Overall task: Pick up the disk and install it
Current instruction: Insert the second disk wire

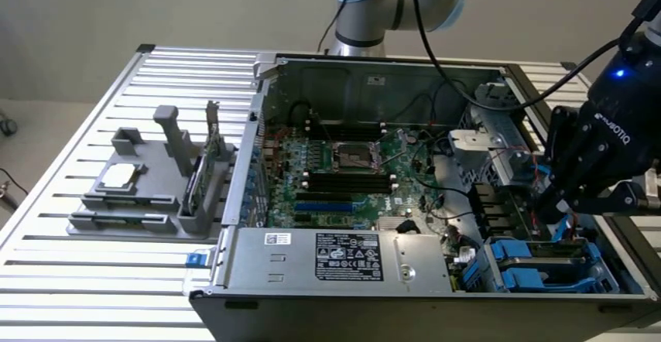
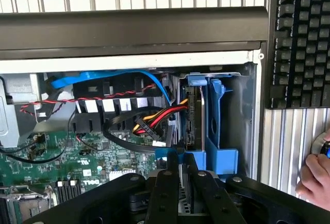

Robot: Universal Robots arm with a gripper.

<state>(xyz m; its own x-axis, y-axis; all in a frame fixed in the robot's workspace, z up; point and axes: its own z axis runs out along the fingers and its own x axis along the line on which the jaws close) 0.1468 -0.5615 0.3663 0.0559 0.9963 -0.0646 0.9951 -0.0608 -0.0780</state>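
Observation:
The disk [image 2: 194, 123] stands on edge in the drive bay at the corner of the open computer case, dark metal with its blue carrier frame [image 2: 216, 118] around it. My gripper [image 2: 181, 176] comes down on its near edge, the two black fingers [image 2: 164, 193] drawn close together on the blue frame and the drive. In the exterior view my gripper [image 1: 559, 209] hangs over the blue drive bay [image 1: 537, 268] at the case's front corner, on the exterior view's right.
Red, yellow and blue cables [image 2: 154, 121] run right beside the bay. The motherboard [image 1: 341, 172] and power supply [image 1: 346, 257] take up the case. A grey fixture [image 1: 135, 195] sits on the slatted table. A keyboard [image 2: 301, 38] and a person's hand [image 2: 314, 175] lie beyond the case wall.

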